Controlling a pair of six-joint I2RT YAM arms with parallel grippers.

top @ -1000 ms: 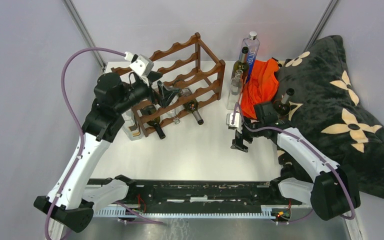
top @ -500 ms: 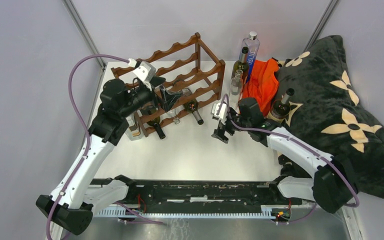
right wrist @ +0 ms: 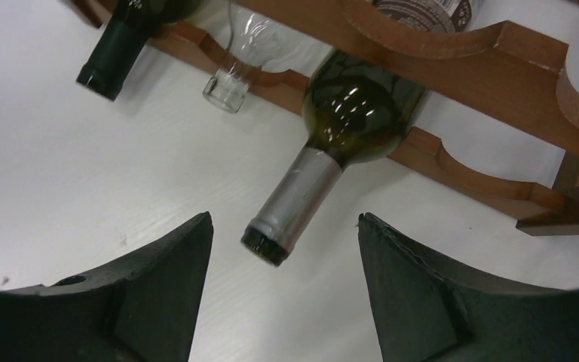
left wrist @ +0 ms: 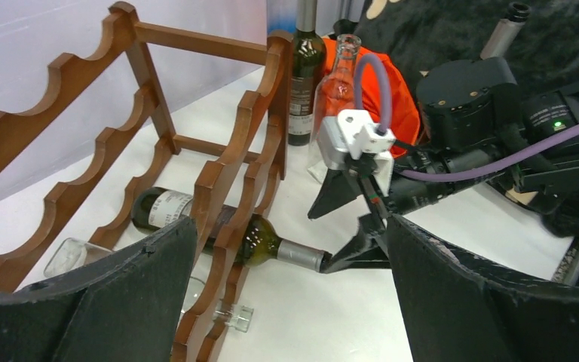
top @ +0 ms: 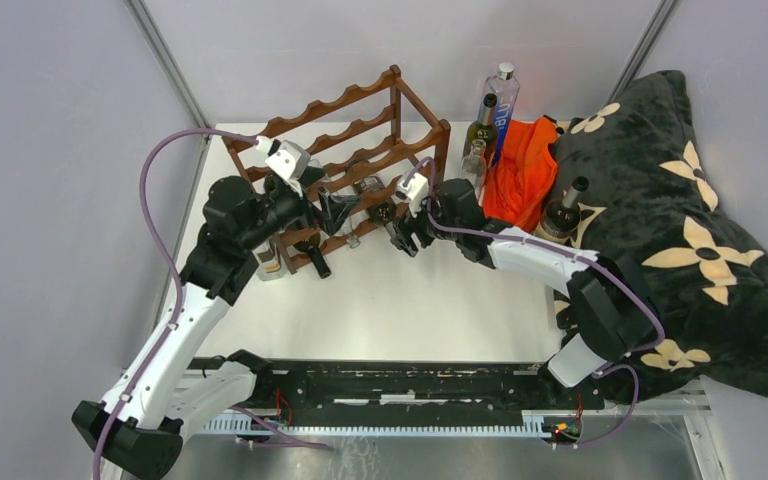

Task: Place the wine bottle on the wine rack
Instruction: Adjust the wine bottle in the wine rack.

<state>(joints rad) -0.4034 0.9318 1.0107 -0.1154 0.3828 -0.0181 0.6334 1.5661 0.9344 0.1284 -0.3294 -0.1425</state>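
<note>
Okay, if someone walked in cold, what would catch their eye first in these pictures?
The reddish-brown wine rack at the table's far left, with bottles lying in its bottom tier. The right gripper hangs open either side of the silver-foiled neck of a green bottle there. At the right edge, a black flowered blanket heaps beside an orange cloth.

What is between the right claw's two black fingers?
The silver neck of a dark green glass bottle lying in the reddish-brown wooden rack, untouched. Right wrist view.

Bright even overhead light, soft short shadows on the white table (top: 400, 290), wrist-view fingers (right wrist: 158, 302) blurred, highlights on bottle glass (right wrist: 358, 113)
</note>
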